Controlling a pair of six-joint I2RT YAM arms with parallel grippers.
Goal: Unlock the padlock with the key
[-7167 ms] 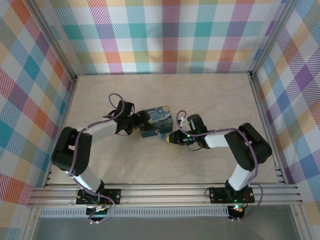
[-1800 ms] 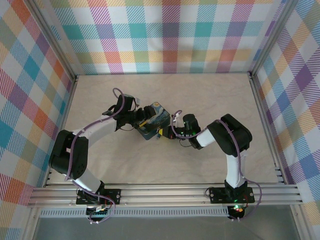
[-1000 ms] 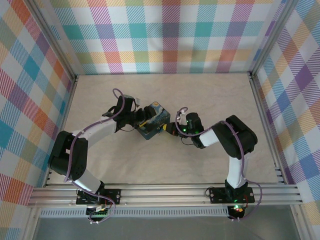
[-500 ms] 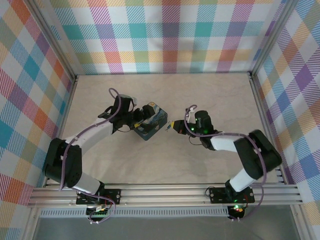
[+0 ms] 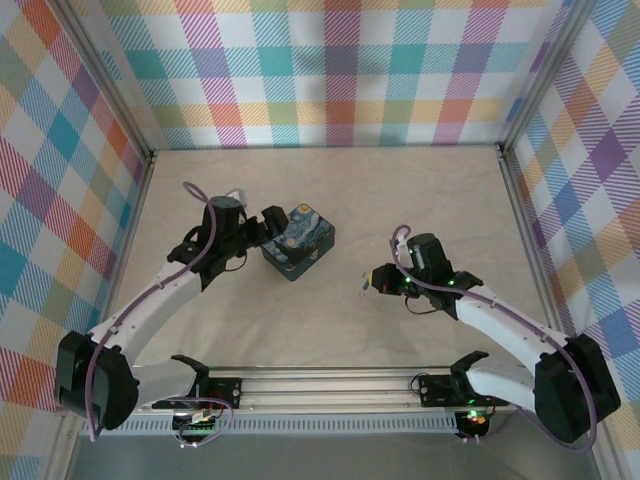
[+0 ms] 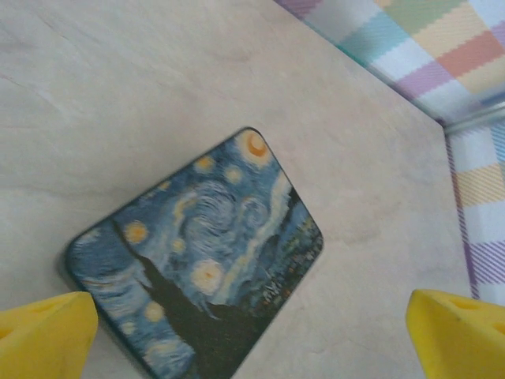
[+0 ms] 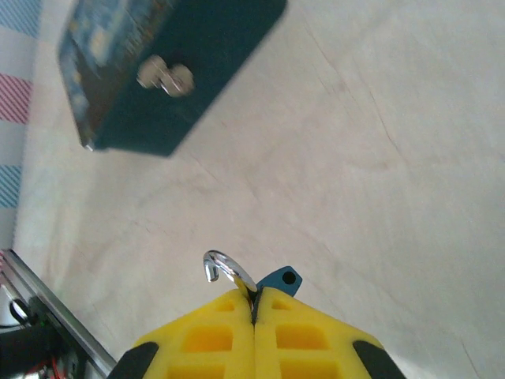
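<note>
Currently, item in hand: the padlock, clamped between the closed yellow fingers of the right end effector, which hangs above the table well apart from the tin. Visible parts of the lock: a small corner of blue body with a round hole, smooth and matt; a thin silvery shackle, polished, curving to a free hooked end that meets nothing, so the lock reads as open and off the tin. Key: cannot be made out; whether it sits in the lock, hidden by the fingers, cannot be told. Tin: rectangular, rounded corners, glossy lid painted with a swirling blue-and-yellow night sky, plain teal side wall bearing a small bright metal clasp with no lock on it. Left end effector: jaws spread wide, gripping nothing, near the tin's left side. Table: pale, faintly veined, smooth. Step judged: unlocking looks done or all but done. Next move, judged: set the padlock down gently on bare table and part the fingers; the piece is tiny and slick, likely to slip or skid
</note>
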